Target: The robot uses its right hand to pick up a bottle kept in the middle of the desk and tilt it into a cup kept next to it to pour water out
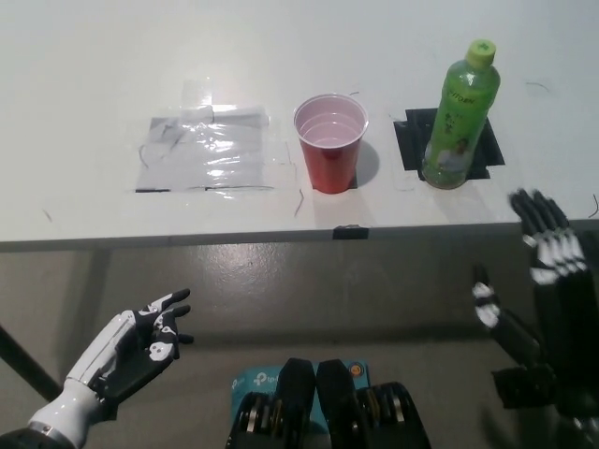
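Fingers (550, 241) of the black right hand (543, 290) are spread apart and hold nothing, below the desk (84, 75) edge at lower right. The green bottle (458, 115) stands upright on a black square mark (412, 140), apart from the hand. A red cup (329, 143) stands just left of it. The white left hand (140, 341) rests low at left, fingers apart.

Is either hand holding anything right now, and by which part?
Nothing is held. Right hand and left hand are open; the green bottle stands free.
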